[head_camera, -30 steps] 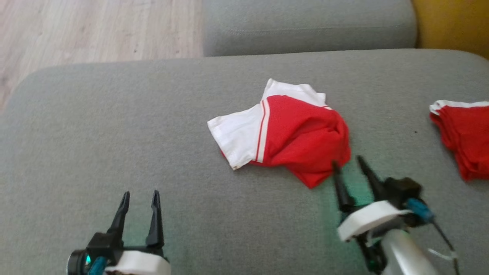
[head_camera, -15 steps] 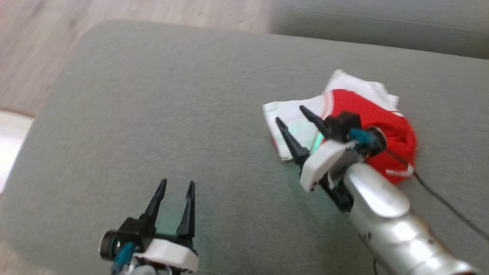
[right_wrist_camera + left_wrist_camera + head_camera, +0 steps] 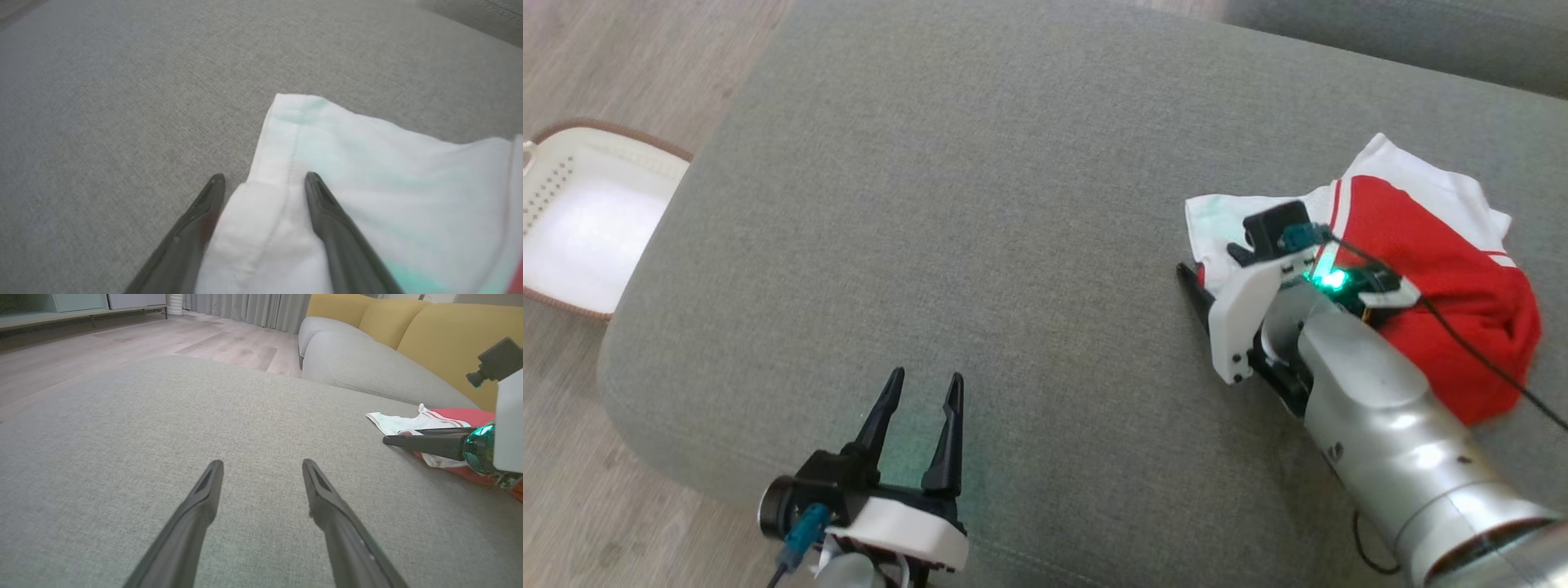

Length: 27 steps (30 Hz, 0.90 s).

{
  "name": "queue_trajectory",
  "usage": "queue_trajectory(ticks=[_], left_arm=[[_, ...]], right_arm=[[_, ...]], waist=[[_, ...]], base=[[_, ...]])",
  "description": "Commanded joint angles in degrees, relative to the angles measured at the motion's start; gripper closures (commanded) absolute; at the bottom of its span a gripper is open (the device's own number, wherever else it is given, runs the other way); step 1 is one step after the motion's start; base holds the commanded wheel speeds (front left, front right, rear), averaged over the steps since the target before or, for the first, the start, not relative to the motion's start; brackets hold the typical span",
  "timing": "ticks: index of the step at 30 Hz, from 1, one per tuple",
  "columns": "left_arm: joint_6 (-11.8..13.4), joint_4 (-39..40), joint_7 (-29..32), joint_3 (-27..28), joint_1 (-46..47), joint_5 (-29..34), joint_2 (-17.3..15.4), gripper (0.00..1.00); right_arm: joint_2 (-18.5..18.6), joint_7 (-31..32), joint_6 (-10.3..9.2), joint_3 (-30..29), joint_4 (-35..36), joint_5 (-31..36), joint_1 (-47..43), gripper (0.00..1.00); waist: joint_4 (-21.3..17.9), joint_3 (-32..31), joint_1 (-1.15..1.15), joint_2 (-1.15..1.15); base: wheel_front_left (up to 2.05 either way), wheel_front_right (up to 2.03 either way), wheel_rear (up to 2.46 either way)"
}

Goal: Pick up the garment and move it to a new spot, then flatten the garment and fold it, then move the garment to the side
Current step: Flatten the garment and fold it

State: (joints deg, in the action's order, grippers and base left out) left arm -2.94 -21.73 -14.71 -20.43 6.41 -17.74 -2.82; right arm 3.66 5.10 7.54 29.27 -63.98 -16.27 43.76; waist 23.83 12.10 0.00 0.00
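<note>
Right hand and garment partly covering each other
In the head view the right arm is lying across the garment's middle and a white mount is screening most of the hand's fingers; the basket is running off the left edge.

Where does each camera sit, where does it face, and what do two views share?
Head view: on the head, looking down at sofa seat, garment and basket; left gripper, right forearm show.
Left wrist view: low over the seat, facing the yellow backrest; own open fingers show.
Right wrist view: above the garment's white hem, facing down along own open fingers.
Shared: head and left wrist views show the right gripper at the garment.
</note>
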Motion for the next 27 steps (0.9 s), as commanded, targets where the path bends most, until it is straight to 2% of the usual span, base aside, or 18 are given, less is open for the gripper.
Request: queue_trajectory(ticks=[1, 3, 12, 18, 21, 24, 27], left_arm=[[0.5, 2.0, -0.3, 1.5, 2.2, -0.3, -0.1, 0.0], [0.7, 2.0, -0.3, 1.6, 2.4, -0.5, -0.1, 0.0], [0.9, 1.7, -0.3, 0.7, 3.2, -1.5, -0.1, 0.0], [0.6, 1.7, -0.3, 0.0, 2.7, -1.2, -0.1, 0.0], [0.5, 1.4, -0.3, 0.1, 2.2, -1.0, -0.1, 0.0], [0.4, 1.0, -0.3, 0.7, 1.4, -0.4, -0.1, 0.0], [0.3, 0.5, -0.3, 2.0, 0.6, 0.2, -0.1, 0.0]], right_arm=[[-0.8, 2.0, -0.05, 1.1, -0.6, -0.3, -0.2, 0.11], [-0.8, 2.3, -0.05, 1.0, -0.7, -0.9, -0.3, 1.0], [-0.8, -8.0, -0.05, 0.0, 2.4, -2.0, 3.7, 1.0], [-0.8, -18.0, -0.05, 2.8, 12.4, -7.7, 11.4, 1.0], [-0.8, -19.5, -0.05, 2.5, 16.0, -9.8, 15.5, 1.0], [-0.8, -20.0, -0.05, -1.2, 21.7, -12.2, 21.3, 1.0], [-0.8, -20.1, -0.05, -7.3, 25.6, -11.0, 24.1, 1.0]], waist=[[0.1, 0.3, 0.0, 0.0], [-0.2, 0.5, 0.0, 0.0], [-0.9, 0.2, 0.0, 0.0], [0.5, -1.4, 0.0, 0.0], [1.0, -2.1, 0.0, 0.0], [1.2, -3.2, 0.0, 0.0], [0.7, -4.3, 0.0, 0.0]], base=[[0.0, 0.0, 0.0], [0.0, 0.0, 0.0], [0.0, 0.0, 0.0], [0.0, 0.0, 0.0], [0.0, 0.0, 0.0], [0.0, 0.0, 0.0], [0.0, 0.0, 0.0]])
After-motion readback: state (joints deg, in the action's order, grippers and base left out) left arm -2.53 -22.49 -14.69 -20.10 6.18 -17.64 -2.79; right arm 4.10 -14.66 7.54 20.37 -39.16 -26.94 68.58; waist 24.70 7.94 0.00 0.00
